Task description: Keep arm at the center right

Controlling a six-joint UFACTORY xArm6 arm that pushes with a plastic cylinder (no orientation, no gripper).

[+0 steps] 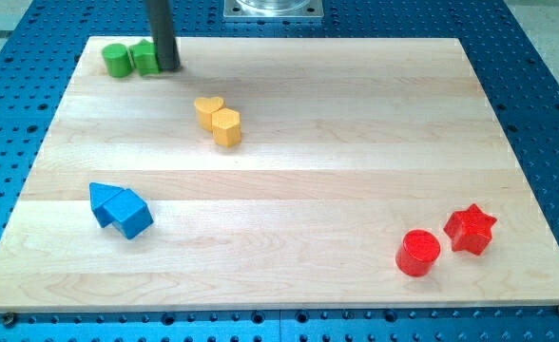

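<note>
While my tip (168, 67) rests at the board's top left, it touches the right side of a green block (146, 59), with a green cylinder (117, 60) just beside that on the view's left. Being a bare rod, it has nothing to spread or pinch. Low on the left lie two blue blocks (120, 209), touching each other. Right of the tip and lower sit a yellow heart (208, 109) and a yellow block (226, 126), touching. Bare wood runs across the middle to the wooden board's (508, 142) right edge, well apart from the tip. Near the bottom right corner stand a red cylinder (418, 253) and red star (470, 228).
</note>
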